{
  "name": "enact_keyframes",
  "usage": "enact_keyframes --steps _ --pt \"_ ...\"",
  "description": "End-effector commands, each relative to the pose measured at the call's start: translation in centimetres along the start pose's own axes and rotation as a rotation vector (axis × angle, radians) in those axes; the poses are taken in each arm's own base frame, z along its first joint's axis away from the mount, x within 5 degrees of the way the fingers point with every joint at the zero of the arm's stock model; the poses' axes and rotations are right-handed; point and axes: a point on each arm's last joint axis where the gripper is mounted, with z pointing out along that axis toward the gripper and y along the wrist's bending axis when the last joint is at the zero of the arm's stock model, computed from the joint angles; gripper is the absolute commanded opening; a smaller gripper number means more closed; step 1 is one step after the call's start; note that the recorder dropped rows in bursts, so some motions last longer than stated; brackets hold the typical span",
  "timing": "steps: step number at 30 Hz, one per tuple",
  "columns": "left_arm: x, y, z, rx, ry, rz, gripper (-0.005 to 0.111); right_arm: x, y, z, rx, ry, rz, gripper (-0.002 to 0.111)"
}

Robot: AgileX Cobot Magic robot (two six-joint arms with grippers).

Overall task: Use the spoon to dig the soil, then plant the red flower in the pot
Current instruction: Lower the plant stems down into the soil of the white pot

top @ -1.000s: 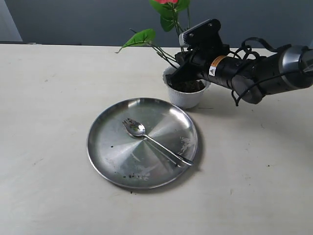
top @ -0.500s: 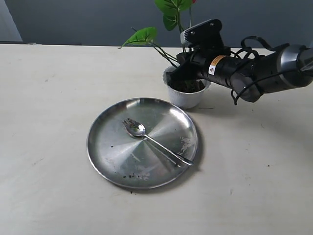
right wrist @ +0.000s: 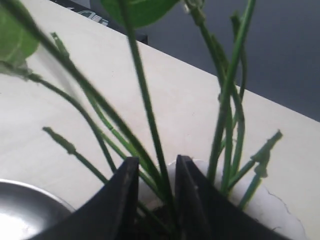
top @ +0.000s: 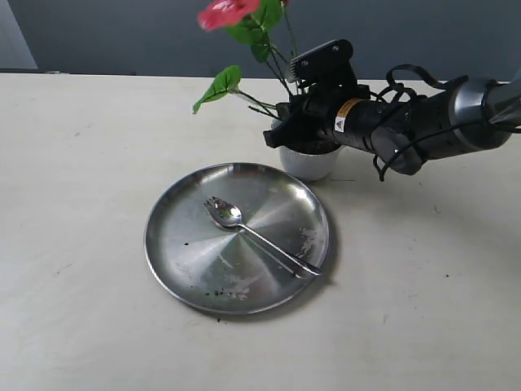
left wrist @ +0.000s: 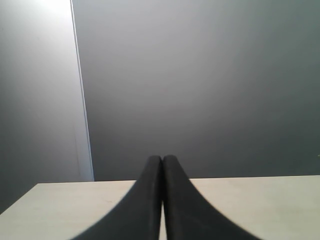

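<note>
The red flower (top: 226,12) leans left over the white pot (top: 309,165), its green stalks (right wrist: 150,115) running down into the pot's mouth. My right gripper (top: 281,130) is low over the pot, and its jaws are opening around some of the stalks. Dark soil shows between the jaws and below the gripper, inside the pot's rim (right wrist: 280,210). The silver spoon (top: 244,228) lies free on the steel plate (top: 179,244). My left gripper (left wrist: 162,159) is shut on nothing, facing the far wall, and does not appear in the exterior view.
The steel plate sits just in front of the pot and carries a few soil crumbs (top: 220,292). A green leaf (top: 216,85) sticks out to the left of the pot. The right arm (top: 423,122) stretches in from the right.
My right gripper has shifted left over the pot. The flower has tilted left and come down, so its red bloom now shows at the top of the exterior view.
</note>
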Motion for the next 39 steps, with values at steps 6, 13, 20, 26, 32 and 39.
enact_keyframes --steps 6,13,20,26,32,39 --pt "-0.2 -0.1 0.0 0.01 -0.014 -0.013 0.0 4.0 -0.4 -0.1 0.04 0.28 0.043 0.028" --pt "-0.2 -0.1 0.0 0.01 -0.014 -0.013 0.0 4.3 -0.4 -0.3 0.048 0.339 0.036 0.028" --pt "-0.2 -0.1 0.0 0.01 -0.014 -0.013 0.0 2.7 -0.6 -1.4 0.057 0.321 0.019 0.028" --pt "-0.2 -0.1 0.0 0.01 -0.014 -0.013 0.0 2.5 -0.7 -1.8 0.063 0.353 0.004 0.028" --pt "-0.2 -0.1 0.0 0.01 -0.014 -0.013 0.0 2.7 -0.7 -1.9 0.066 0.374 0.004 0.04" --pt "-0.2 -0.1 0.0 0.01 -0.014 -0.013 0.0 3.1 -0.8 -2.1 0.076 0.424 0.013 0.053"
